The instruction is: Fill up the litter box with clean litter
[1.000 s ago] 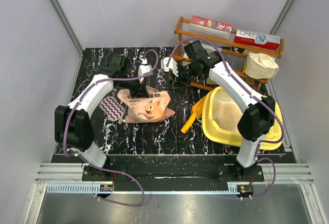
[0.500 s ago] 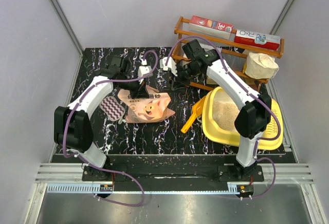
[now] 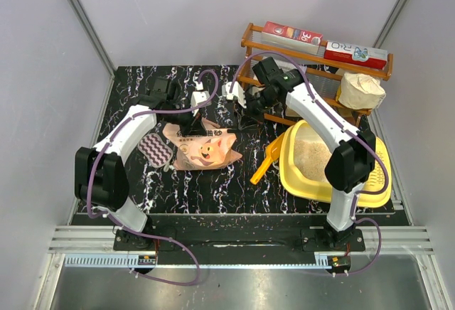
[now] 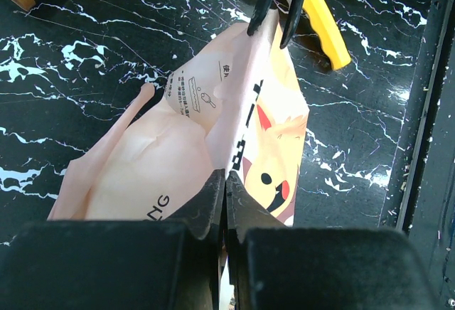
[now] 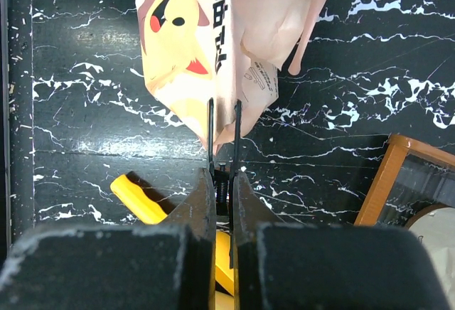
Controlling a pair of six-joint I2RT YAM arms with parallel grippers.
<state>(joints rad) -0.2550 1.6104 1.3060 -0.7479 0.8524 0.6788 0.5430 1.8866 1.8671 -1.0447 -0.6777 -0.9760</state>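
Note:
The peach-orange litter bag (image 3: pixel 202 146) with a cartoon face lies on the black marbled table, left of centre. My left gripper (image 3: pixel 190 119) is shut on the bag's upper edge (image 4: pixel 226 182). My right gripper (image 3: pixel 249 111) is shut on a thin black two-bladed tool (image 5: pixel 222 121), like scissors. The tool's blades straddle the bag's corner (image 5: pixel 234 82) and also show in the left wrist view (image 4: pixel 277 11). The yellow litter box (image 3: pixel 306 185) sits at the right with pale beige litter (image 3: pixel 313 155) in it.
A yellow-orange scoop (image 3: pixel 266 159) leans at the box's left rim, and its handle shows in the right wrist view (image 5: pixel 142 200). A wooden rack (image 3: pixel 313 54) at the back right holds boxes and a lumpy white sack (image 3: pixel 361 89). A zigzag-patterned mat (image 3: pixel 155 148) lies left of the bag.
My right gripper has moved a little left and nearer, toward the bag's corner. The left gripper and the bag have stayed in place.

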